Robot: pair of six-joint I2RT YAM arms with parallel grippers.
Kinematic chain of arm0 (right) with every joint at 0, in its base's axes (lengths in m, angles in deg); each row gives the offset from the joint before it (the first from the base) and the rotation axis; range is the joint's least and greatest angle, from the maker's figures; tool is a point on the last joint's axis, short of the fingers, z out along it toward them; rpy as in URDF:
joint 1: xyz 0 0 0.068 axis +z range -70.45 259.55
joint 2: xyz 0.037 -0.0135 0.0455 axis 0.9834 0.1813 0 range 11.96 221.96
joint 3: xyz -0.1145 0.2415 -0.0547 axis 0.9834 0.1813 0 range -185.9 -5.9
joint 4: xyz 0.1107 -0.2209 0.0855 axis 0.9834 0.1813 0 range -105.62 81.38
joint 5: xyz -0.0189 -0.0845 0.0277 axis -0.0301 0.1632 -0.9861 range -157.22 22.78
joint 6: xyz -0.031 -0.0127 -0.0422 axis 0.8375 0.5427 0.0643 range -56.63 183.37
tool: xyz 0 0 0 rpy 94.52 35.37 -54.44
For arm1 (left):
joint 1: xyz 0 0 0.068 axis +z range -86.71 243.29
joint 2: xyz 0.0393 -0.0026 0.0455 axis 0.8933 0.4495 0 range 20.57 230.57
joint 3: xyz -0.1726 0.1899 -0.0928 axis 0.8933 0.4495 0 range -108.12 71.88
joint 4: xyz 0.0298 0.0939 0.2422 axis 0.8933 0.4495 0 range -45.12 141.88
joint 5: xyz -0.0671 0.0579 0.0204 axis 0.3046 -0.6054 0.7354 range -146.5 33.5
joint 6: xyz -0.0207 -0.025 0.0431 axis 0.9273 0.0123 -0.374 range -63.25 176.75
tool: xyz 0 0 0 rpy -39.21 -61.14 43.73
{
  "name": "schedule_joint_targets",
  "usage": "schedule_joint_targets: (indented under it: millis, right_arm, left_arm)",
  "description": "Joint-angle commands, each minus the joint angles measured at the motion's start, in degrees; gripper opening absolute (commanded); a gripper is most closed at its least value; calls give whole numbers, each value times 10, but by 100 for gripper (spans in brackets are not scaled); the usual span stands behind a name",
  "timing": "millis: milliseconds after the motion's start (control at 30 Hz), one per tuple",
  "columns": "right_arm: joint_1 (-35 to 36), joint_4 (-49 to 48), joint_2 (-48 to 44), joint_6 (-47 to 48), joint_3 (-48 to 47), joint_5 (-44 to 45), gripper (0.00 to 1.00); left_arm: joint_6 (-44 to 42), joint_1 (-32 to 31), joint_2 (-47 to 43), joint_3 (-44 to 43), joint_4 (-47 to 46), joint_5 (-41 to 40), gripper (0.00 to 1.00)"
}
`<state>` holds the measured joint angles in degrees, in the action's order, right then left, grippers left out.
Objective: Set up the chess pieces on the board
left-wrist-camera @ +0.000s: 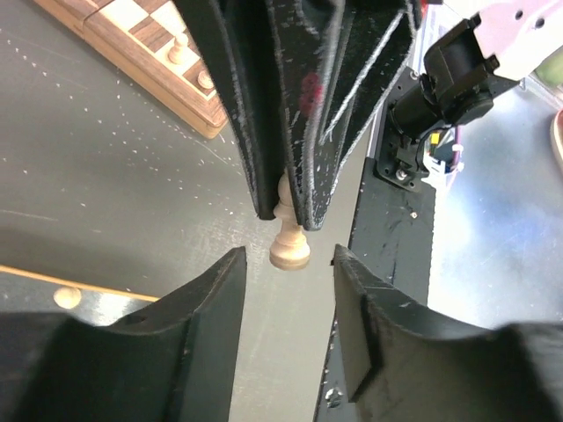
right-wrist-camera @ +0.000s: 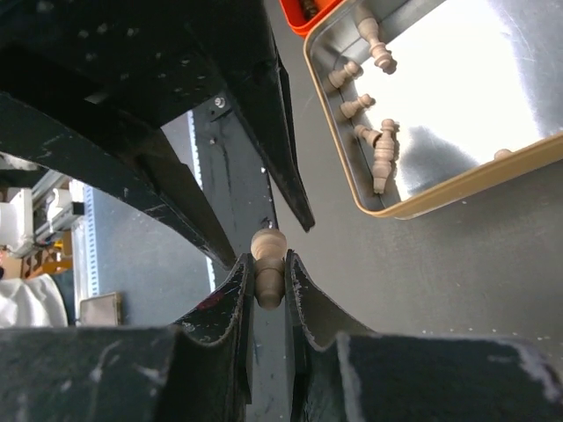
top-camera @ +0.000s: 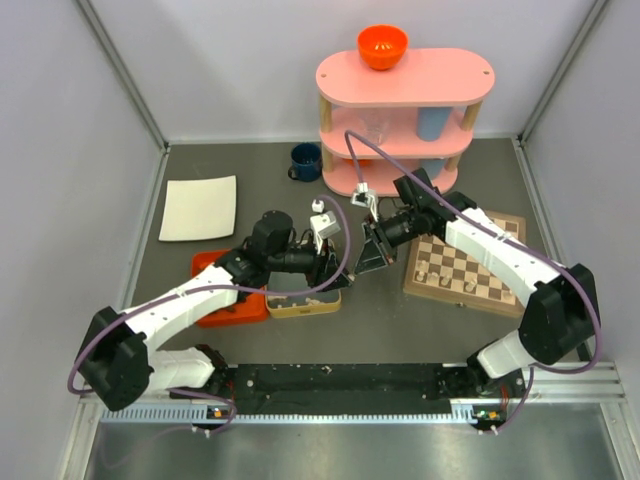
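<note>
Two claws are meeting above the middle of the table, between the tin point(top-camera: 303, 305) and the board point(top-camera: 490, 272). The right claw point(right-wrist-camera: 266, 268) is reaching in from the board's side and pinching a pale chess piece point(right-wrist-camera: 268, 251) tightly between its fingertips, with one end of the piece poking out past the tips. The left claw point(left-wrist-camera: 288, 264) is facing it head-on and standing partly open: its fingers point(left-wrist-camera: 220, 281) are sitting on either side of the piece's free end with a gap on each side, touching nothing. The piece is hanging clear of the table, carried by the right claw alone.

The board is lying flat toward the right edge of the table, and a few pale pawns point(top-camera: 445, 281) are standing on its near squares. The tin is sitting nearer the front edge, with several loose pale chessmen point(right-wrist-camera: 378, 154) lying on their sides inside it. An orange tray point(top-camera: 212, 268) is resting just beside the tin, on its left.
</note>
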<state>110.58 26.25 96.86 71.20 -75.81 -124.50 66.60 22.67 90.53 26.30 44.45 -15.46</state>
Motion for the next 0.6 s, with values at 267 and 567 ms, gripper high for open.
schedule_joint_targets:
  millis: [267,567]
  right_arm:
    - [-113,146,-126,230,-8,124,2]
    - [-377,216,-213,271,43,231,2]
  left_arm:
    - [-111,42,-160,-21,142,-182,79]
    - [-197,48,-257,51,177,-373,98]
